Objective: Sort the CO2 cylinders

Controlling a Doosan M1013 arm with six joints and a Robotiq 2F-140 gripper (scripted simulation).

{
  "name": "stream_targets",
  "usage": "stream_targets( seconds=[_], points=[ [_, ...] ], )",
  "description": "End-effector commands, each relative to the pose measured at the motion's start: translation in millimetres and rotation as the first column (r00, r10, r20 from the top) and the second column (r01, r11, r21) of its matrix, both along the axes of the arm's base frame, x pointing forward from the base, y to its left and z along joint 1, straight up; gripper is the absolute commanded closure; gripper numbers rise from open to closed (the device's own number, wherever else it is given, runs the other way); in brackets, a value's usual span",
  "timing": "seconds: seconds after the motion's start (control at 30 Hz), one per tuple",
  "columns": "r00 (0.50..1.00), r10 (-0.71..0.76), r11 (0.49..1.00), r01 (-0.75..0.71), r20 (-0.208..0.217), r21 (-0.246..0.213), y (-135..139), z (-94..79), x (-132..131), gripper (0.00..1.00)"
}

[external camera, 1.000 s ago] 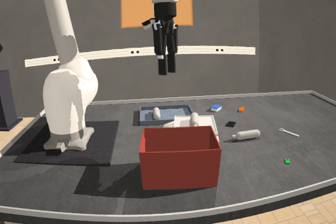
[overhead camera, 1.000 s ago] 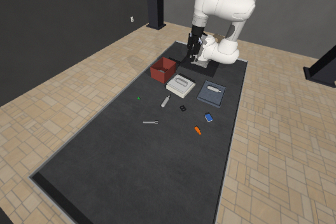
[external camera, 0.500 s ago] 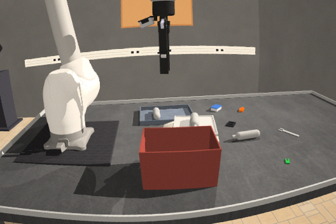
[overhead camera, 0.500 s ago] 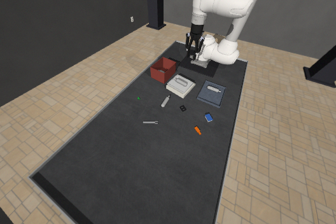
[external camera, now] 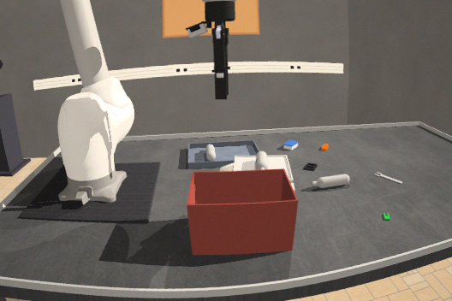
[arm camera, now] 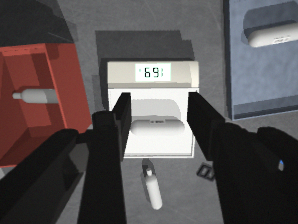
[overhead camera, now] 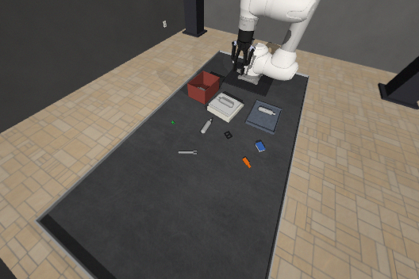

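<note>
My gripper (overhead camera: 243, 70) (external camera: 221, 95) (arm camera: 159, 106) hangs high above the scale (overhead camera: 216, 112) (external camera: 279, 162) (arm camera: 120, 75), open and empty. A white CO2 cylinder (overhead camera: 227, 102) (external camera: 261, 159) (arm camera: 157, 126) lies on the scale, and the display (arm camera: 154, 72) reads 69. A second cylinder (overhead camera: 267, 110) (external camera: 211, 151) (arm camera: 270, 35) lies flat in the blue-grey tray (overhead camera: 258, 124) (external camera: 233, 150) (arm camera: 240, 75). A third cylinder (overhead camera: 205, 125) (external camera: 331, 181) (arm camera: 153, 190) lies on the table in front of the scale. Another cylinder (arm camera: 35, 95) lies inside the red scrap bin (overhead camera: 198, 93) (external camera: 241, 223) (arm camera: 30, 135).
The robot's base (overhead camera: 274, 64) (external camera: 94, 133) stands on a dark mat behind the bin. A small metal tool (overhead camera: 187, 152) (external camera: 388, 177), a blue block (overhead camera: 259, 146) (external camera: 290, 144), an orange piece (overhead camera: 247, 162) (external camera: 324, 147), a black piece (overhead camera: 228, 135) (external camera: 310, 166) and a green piece (overhead camera: 173, 122) (external camera: 386, 216) lie on the table.
</note>
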State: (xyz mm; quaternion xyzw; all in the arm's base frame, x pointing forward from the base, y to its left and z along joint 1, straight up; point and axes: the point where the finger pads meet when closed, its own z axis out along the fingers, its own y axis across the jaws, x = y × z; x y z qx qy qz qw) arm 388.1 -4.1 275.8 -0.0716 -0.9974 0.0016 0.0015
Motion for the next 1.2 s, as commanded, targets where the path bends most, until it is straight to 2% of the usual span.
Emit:
stream_targets(
  seconds=[0.0, 0.83, 0.93, 1.0, 1.07, 1.17],
  points=[
    [1.0, 0.0, 1.0, 0.0, 0.001, 0.0, 0.1, 0.5, 0.4, 0.6],
    [1.0, -0.016, 1.0, 0.016, 0.001, 0.0, -0.1, -0.2, 1.4, 0.6],
    [0.994, -0.109, 0.994, 0.109, 0.001, 0.0, -1.0, -4.2, 7.6, 0.6],
    [0.974, -0.225, 0.974, 0.225, 0.002, 0.0, -2.2, -9.4, 15.4, 0.6],
    [0.974, -0.225, 0.974, 0.225, 0.002, 0.0, -2.2, -9.4, 15.4, 0.6],
    [0.887, -0.461, 0.887, 0.461, 0.002, 0.0, -4.8, -20.9, 31.8, 0.6]
  ],
)
